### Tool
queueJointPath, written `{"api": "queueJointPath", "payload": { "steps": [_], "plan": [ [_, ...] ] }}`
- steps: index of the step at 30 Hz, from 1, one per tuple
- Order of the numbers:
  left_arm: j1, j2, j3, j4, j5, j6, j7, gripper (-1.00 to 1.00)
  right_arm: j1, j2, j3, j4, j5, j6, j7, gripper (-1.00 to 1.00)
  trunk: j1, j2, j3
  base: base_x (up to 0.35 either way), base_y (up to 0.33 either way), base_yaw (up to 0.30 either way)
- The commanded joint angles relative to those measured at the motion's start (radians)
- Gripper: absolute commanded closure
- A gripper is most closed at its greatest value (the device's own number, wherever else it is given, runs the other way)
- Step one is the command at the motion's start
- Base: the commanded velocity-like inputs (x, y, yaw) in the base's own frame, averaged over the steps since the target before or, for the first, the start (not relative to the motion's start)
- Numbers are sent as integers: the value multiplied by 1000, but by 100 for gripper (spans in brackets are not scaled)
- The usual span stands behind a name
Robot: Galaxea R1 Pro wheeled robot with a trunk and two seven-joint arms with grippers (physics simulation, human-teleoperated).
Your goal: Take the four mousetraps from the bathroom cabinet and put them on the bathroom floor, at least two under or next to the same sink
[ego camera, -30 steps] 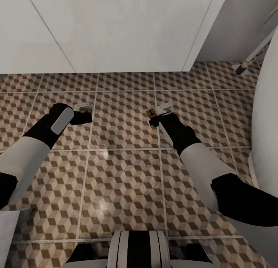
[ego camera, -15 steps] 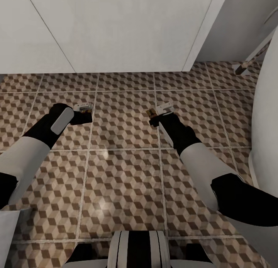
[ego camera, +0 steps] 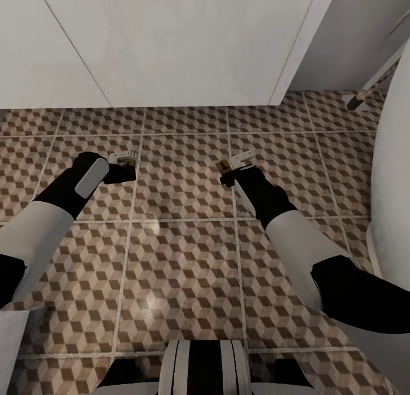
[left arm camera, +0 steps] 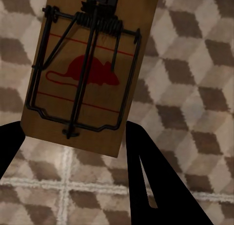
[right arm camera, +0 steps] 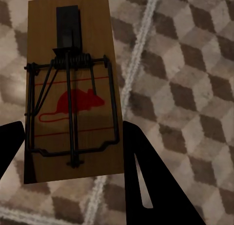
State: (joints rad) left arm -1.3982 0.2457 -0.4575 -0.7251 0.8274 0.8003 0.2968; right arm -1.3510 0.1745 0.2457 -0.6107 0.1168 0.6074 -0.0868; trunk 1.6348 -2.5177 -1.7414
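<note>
Both arms reach over the tiled bathroom floor (ego camera: 182,258), printed with brown, beige and white cubes, in front of a plain white vanity front (ego camera: 171,47).

The left gripper (ego camera: 122,158) grasps a flat tan wooden mousetrap with black wire spring and red mouse print (left arm camera: 90,69). Its dark fingers (left arm camera: 146,186) flank the board's near end.

The right gripper (ego camera: 236,162) likewise grasps a second flat tan mousetrap (right arm camera: 73,98), fingers (right arm camera: 141,181) at the near edge. Both traps hang well above the tiles, not touching the floor.

Handling assessment: each trap appears light, thin and rigid. The smooth wooden edges offer little purchase, so a pinch across the board's narrow width, clear of the sprung wire bar, is judged safest. The wire mechanism could snag or trip if pressed.

Markings: a red mouse silhouette and thin red lines only. No legible writing or brand.
</note>
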Motion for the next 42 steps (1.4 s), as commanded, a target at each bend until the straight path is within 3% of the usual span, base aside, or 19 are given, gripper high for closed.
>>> {"api": "queueJointPath", "payload": {
  "steps": [1, 19, 24, 27, 42],
  "plan": [
    [-1, 1, -6, -2, 7, 2, 10, 100, 0, 0, 3, -1, 6, 6, -4, 100, 0, 0, -1, 0, 0, 0],
    [-1, 10, -9, -56, 7, 8, 11, 100, 0, 0, 4, -35, 6, 7, -5, 100, 0, 0, -18, 0, 0, 0],
    [-1, 13, -8, -99, 6, 132, 12, 100, 0, 0, 4, -44, 6, 8, -5, 100, 0, 0, -21, 0, 0, 0],
    [-1, 18, -8, -132, 6, 159, 14, 100, 0, 0, 4, -45, 6, 8, -5, 100, 0, 0, -21, 0, 0, 0],
    [-1, 38, -7, -167, 6, 180, 16, 100, 0, 0, 4, -46, 4, 8, -5, 100, 7, -4, -79, 0, 0, 0]
  ]
}}
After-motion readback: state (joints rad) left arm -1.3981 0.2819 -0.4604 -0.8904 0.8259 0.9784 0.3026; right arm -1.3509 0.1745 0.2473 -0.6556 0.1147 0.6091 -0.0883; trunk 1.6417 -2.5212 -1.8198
